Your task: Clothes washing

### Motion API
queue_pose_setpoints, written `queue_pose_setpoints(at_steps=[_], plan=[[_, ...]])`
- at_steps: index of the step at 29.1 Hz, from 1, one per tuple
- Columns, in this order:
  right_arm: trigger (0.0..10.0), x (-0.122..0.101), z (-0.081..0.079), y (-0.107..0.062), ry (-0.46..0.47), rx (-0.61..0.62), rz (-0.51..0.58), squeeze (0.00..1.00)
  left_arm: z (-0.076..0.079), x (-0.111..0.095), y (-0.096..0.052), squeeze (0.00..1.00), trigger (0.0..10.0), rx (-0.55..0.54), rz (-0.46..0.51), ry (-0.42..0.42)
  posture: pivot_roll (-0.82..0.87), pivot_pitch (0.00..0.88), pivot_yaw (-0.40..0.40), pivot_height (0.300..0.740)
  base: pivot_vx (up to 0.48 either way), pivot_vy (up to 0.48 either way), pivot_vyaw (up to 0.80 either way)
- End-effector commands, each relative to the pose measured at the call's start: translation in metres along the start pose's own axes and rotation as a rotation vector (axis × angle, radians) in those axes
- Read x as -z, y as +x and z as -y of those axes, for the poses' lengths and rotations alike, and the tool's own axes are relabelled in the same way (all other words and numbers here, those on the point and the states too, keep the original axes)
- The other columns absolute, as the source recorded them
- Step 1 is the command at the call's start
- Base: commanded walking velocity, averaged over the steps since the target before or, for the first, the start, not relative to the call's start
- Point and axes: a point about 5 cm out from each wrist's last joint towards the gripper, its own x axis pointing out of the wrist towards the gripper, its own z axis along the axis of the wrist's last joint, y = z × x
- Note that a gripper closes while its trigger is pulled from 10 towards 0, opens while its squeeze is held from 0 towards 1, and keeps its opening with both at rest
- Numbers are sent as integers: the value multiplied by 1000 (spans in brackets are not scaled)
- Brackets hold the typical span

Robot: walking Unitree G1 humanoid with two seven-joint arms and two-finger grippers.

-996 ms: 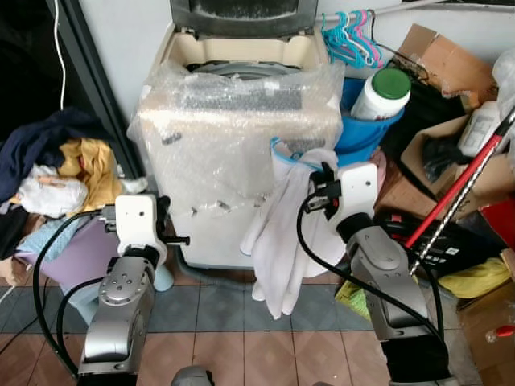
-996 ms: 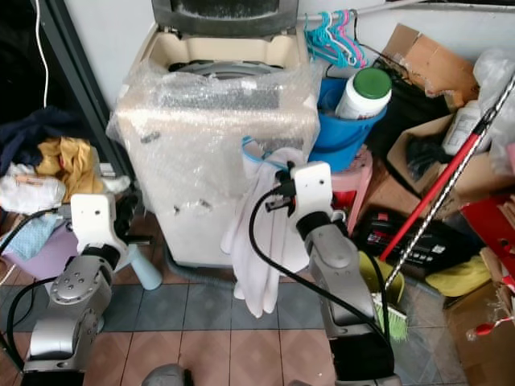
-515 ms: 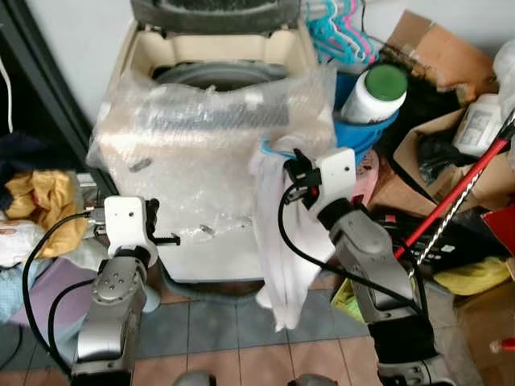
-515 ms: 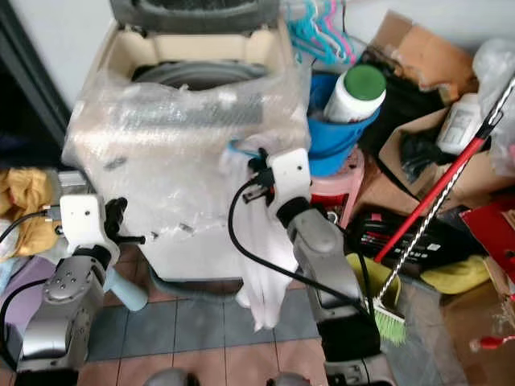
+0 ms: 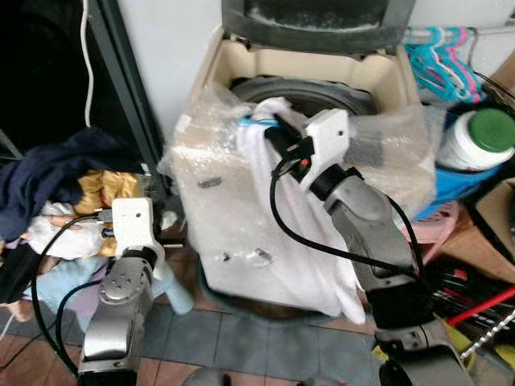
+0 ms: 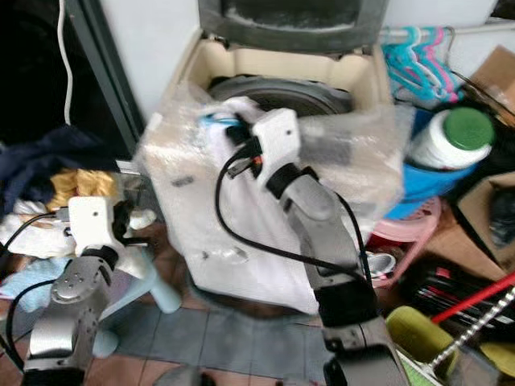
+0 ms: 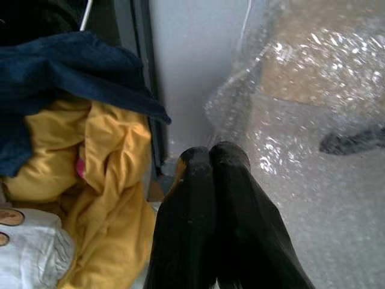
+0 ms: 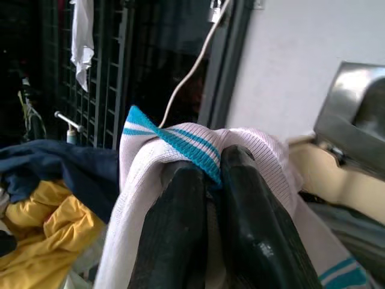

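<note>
The right gripper (image 8: 207,180) pinched a white garment (image 5: 282,217) over the washing machine's (image 5: 241,185) near rim, while the left gripper (image 7: 210,159), fingers together, hung empty.

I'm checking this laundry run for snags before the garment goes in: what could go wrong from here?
1. Most of the white garment hangs down the washing machine front; if released now, it may slide to the floor.
2. The loose bubble wrap could catch the cloth.
3. The right gripper pinches just the striped cuff, which might slip free.
</note>
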Motion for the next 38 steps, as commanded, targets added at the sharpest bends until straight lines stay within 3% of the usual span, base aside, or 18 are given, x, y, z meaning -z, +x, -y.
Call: queue_pose_setpoints(at_steps=[1, 3, 6, 7, 9, 11, 14, 17, 22, 24, 25, 26, 29, 30, 31, 33, 36, 38], plan=[[10000, -5, 4, 0, -5, -11, 30, 0, 6, 1, 1, 0, 10000, 21, -7, -3, -44, 0, 8, 740, 0, 0, 763], [10000, -21, 23, 17, -35, 3, 40, 0, 8, 0, 2, 0, 10000, 22, -4, 0, -44, 0, 11, 740, 0, 0, 297], [10000, -55, 86, 40, -52, 253, 25, 0, 10, 1, 3, 0, 10000, 25, -3, 11, -39, 0, 8, 740, 0, 0, 0], [10000, -76, 128, 36, -40, 488, 15, 0, 10, 1, 3, 0, 10000, 26, -5, 10, -31, 0, 1, 740, 0, 0, 0], [10000, -97, 164, 19, -6, 733, 38, 0, 10, 1, 2, 0, 10000, 20, -6, 11, -24, 0, -5, 740, 0, 0, 0], [10000, -107, 180, 6, 11, 852, 64, 0, 9, 1, 1, 0, 10000, 14, -6, 12, -24, 0, -5, 740, 0, 0, 0], [10000, -129, 201, -17, -145, 980, 95, 0, 7, 2, -1, 0, 10000, -9, -5, 12, -8, 0, -21, 740, 0, 0, 0], [10000, -120, 205, -23, -183, 992, 59, 0, 6, 3, -3, 0, 10000, -18, -8, 10, -10, 0, -22, 740, 0, 0, 0], [10000, -58, 195, -31, -169, 966, -96, 0, 7, 4, -3, 0, 10000, -11, -12, 13, -15, 0, -16, 740, 0, 0, 0], [10000, -7, 175, -41, -98, 918, -188, 1000, 9, 3, -2, 0, 10000, 0, -12, 17, -20, 0, -6, 740, 0, 0, 0], [10000, -7, 175, -41, -98, 918, -188, 1000, 9, 3, -2, 0, 10000, 0, -12, 17, -20, 0, -6, 740, 0, 0, 0], [10000, 13, 158, -42, -60, 857, -199, 1000, 9, 3, -2, 0, 10000, 4, -12, 20, -25, 0, -1, 740, 0, 0, 0], [10000, 25, 141, -41, -74, 779, -184, 1000, 10, 4, -1, 0, 10000, 7, -12, 21, -28, 0, -5, 740, 0, 0, 0], [10000, 28, 131, -39, -76, 728, -164, 1000, 10, 4, -1, 0, 10000, 9, -12, 21, -27, 0, -10, 740, 0, 0, 0], [10000, 33, 106, -35, -83, 619, -124, 1000, 11, 3, 0, 0, 10000, 12, -11, 24, -29, 0, -7, 740, 0, 0, 0], [10000, 33, 96, -34, -91, 578, -108, 1000, 11, 3, 1, 0, 10000, 13, -10, 25, -29, 0, -7, 740, 0, 0, 0], [10000, 26, 62, -19, -66, 466, -16, 1000, 11, 3, 2, 0, 10000, 17, -11, 30, -35, 0, 6, 740, 0, 0, 0], [10000, 25, 58, -17, -52, 462, -5, 1000, 11, 2, 2, 0, 10000, 18, -11, 30, -33, 0, 6, 740, 0, 0, 0]])
